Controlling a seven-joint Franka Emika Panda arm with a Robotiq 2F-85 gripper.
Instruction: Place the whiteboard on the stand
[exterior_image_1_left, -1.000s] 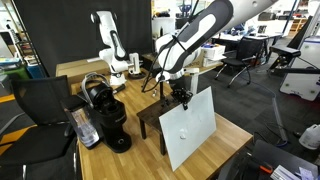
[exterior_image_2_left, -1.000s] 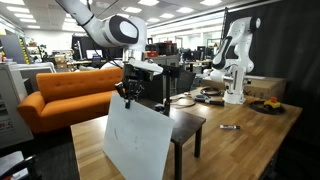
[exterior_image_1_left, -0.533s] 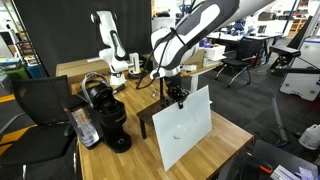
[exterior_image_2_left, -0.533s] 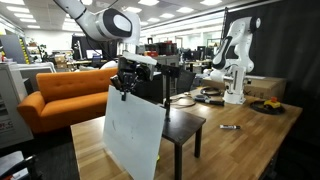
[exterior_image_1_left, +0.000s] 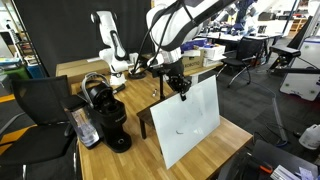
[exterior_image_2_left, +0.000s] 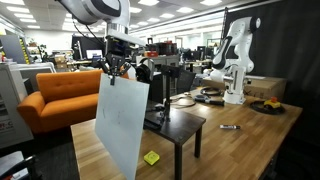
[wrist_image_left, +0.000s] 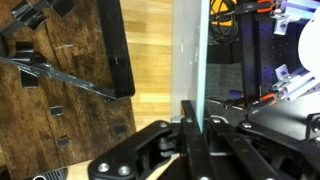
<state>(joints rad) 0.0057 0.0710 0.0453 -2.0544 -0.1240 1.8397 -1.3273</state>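
The whiteboard (exterior_image_1_left: 187, 122) is a plain white panel, held upright on the light wooden table; it also shows in the other exterior view (exterior_image_2_left: 120, 122). My gripper (exterior_image_1_left: 182, 90) is shut on its top edge, seen too in an exterior view (exterior_image_2_left: 113, 73). In the wrist view the jaws (wrist_image_left: 197, 112) pinch the thin whiteboard edge (wrist_image_left: 189, 55). The stand (exterior_image_2_left: 180, 125) is a small dark low table beside and behind the whiteboard; in an exterior view (exterior_image_1_left: 150, 112) it is partly hidden by the panel, and its top shows in the wrist view (wrist_image_left: 60, 80).
A black coffee machine (exterior_image_1_left: 108, 115) stands on the wooden table (exterior_image_1_left: 130, 160) near the stand. A small yellow-green object (exterior_image_2_left: 151, 157) lies on the tabletop below the whiteboard. An orange sofa (exterior_image_2_left: 60, 95) and a second robot arm (exterior_image_1_left: 110, 45) are behind.
My gripper has risen with the whiteboard, tilting it up with its lower edge still on the table. The yellow-green object under it has come into view.
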